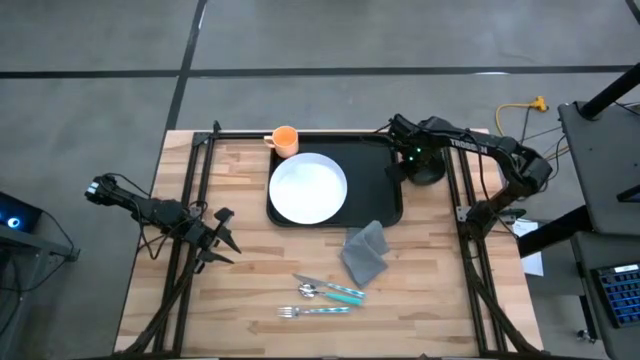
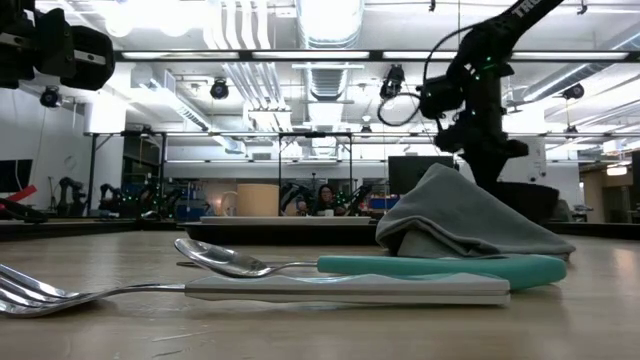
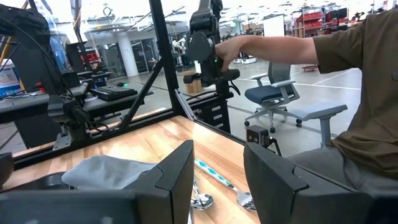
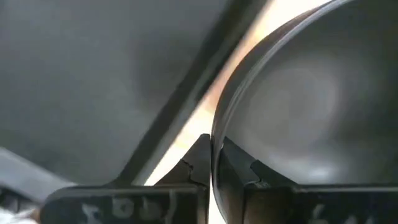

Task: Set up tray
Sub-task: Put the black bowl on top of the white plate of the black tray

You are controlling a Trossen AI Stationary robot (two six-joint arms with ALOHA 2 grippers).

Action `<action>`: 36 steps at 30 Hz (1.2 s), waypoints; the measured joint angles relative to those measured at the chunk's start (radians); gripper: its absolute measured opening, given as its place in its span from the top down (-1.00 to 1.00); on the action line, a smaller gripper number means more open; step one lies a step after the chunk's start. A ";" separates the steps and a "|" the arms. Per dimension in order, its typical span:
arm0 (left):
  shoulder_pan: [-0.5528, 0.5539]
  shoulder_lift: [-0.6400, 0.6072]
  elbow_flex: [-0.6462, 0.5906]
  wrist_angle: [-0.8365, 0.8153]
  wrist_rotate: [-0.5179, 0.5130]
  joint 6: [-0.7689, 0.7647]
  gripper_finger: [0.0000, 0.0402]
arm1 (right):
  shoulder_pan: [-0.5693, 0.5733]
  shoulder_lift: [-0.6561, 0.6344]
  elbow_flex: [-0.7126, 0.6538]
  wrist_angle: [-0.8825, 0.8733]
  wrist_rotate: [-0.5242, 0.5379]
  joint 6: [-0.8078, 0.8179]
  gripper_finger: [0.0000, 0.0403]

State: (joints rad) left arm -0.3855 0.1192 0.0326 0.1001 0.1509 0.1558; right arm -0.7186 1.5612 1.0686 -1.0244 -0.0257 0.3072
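Right gripper [image 1: 410,165] clamped on the black bowl's [image 1: 427,170] rim, upper right of frame; tray [image 1: 385,205] lies just left of it, long axis left-right. Left gripper [image 1: 222,240] open, idle lower left, farther off.

My bench [image 1: 250,300] is a light wooden butcher-block top. Directly on it: the large flat black rectangular tray [image 1: 385,195] with a low rim at the far edge, a dark round bowl [image 1: 425,172] just beside the tray's right end, a crumpled grey cloth napkin [image 1: 365,252] just in front of the tray, and nearer the front a metal spoon [image 1: 330,291] and metal fork [image 1: 315,311], both teal-handled, side by side.
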 joint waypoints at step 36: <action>0.000 0.000 0.000 0.000 0.000 0.000 0.39 | 0.466 0.268 0.487 -0.040 0.070 -0.782 0.96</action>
State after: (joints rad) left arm -0.3856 0.1196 0.0323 0.1001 0.1512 0.1558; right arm -0.2523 1.8297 1.5553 -1.0647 0.0447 -0.4751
